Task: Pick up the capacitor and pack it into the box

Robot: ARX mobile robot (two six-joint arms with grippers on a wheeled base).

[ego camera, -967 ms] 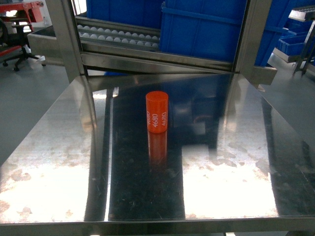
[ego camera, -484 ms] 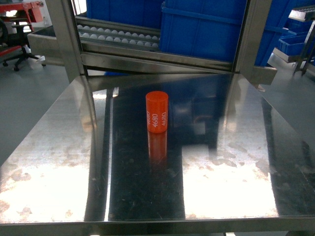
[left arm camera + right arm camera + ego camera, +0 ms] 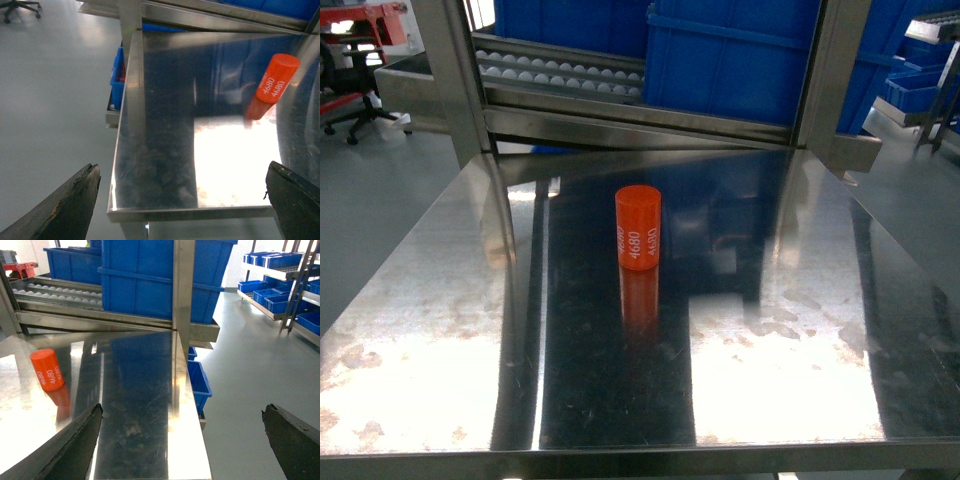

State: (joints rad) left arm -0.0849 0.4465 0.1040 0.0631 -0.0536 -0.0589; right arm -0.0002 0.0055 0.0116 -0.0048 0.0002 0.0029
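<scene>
Both grippers hang released and empty at the near edge of a steel table [image 3: 440, 330], left gripper [image 3: 182, 200] and right gripper [image 3: 182, 442] with jaws spread wide. Ahead and between them stands an orange capacitor [image 3: 638, 227], upright, untouched. Beyond it, blue bins [image 3: 730, 60]. No box is visible. The pick seems not yet begun; next, one arm must reach forward and inward.

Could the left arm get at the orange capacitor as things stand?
Probably yes. The capacitor stands upright alone on the steel table, with nothing between it and the left claw, which hangs open off the table's near corner, facing it.
</scene>
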